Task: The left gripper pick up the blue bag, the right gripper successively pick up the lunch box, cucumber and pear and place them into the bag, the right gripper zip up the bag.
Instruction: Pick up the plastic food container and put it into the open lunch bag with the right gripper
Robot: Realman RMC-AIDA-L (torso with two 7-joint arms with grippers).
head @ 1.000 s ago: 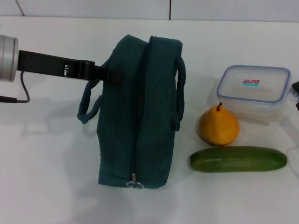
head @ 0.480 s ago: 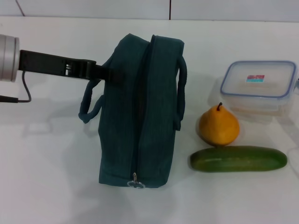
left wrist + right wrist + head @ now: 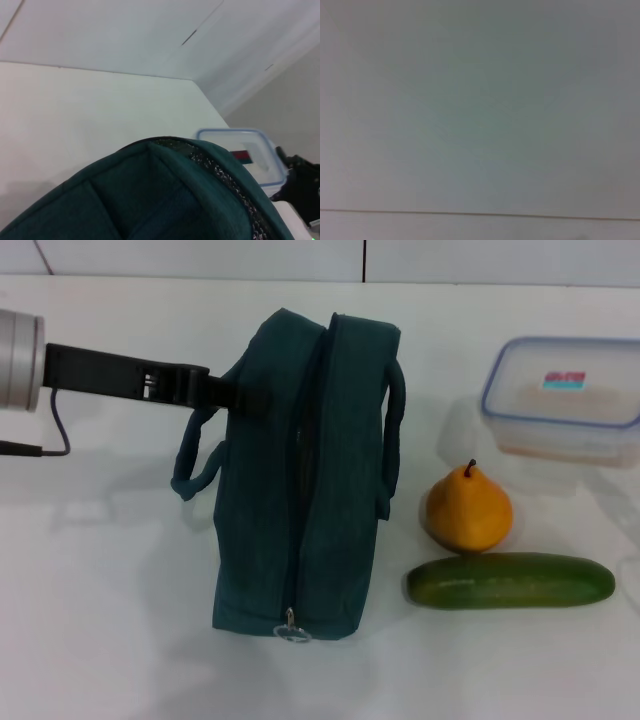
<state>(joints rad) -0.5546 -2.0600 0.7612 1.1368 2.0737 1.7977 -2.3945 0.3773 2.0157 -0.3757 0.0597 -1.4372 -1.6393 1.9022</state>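
White tabletop [image 3: 100, 590] holds pear [image 3: 468, 509] and cucumber [image 3: 509, 580] while my left gripper [image 3: 232, 396] stays clamped on the blue bag [image 3: 300, 480] mid-frame; the lunch box [image 3: 565, 395] has risen toward upper right, so I judge the unseen right gripper is carrying it.

A white table [image 3: 120, 620] fills the head view. Beyond its far edge runs a pale wall [image 3: 200, 255], crossed by a dark vertical seam [image 3: 363, 260] and what may be a second, slanted seam [image 3: 42, 255].
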